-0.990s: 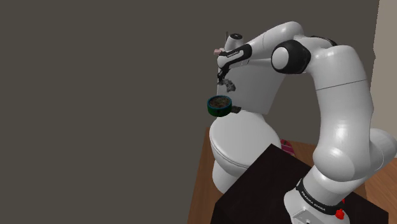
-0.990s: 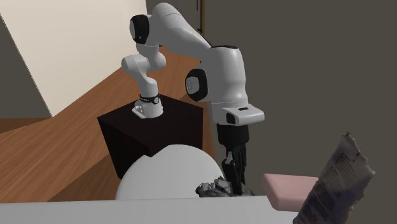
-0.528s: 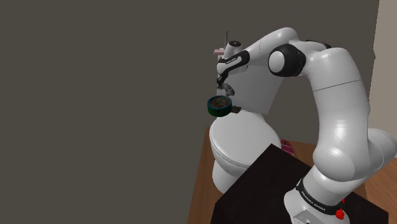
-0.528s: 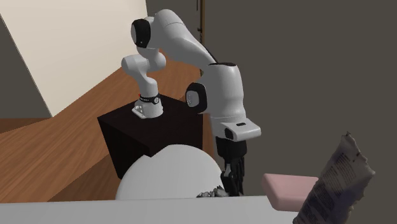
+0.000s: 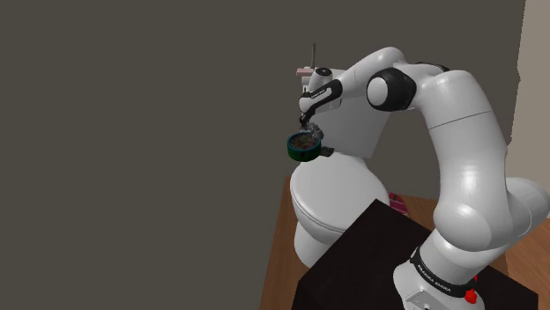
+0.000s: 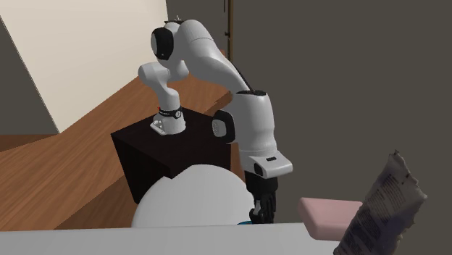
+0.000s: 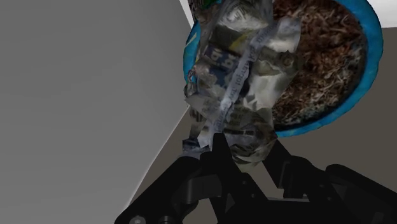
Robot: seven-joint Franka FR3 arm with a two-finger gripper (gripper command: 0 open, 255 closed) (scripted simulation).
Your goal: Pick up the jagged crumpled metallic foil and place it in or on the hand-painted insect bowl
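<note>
Foil (image 7: pixel 242 83) still clenched in gripper (image 7: pixel 248 156), lower than a second ago, now just over the blue-rimmed bowl (image 7: pixel 371 57).

1. The arm (image 5: pixel 467 132) is arching up from its base and stretching toward the shoulder view's left, with the elbow riding high.
2. The wrist is pointing the gripper (image 5: pixel 305 123) steeply downward.
3. The fingers (image 7: pixel 217 164) are clasping the crumpled foil (image 7: pixel 242 70) between them, pinching the end nearest the hand.
</note>
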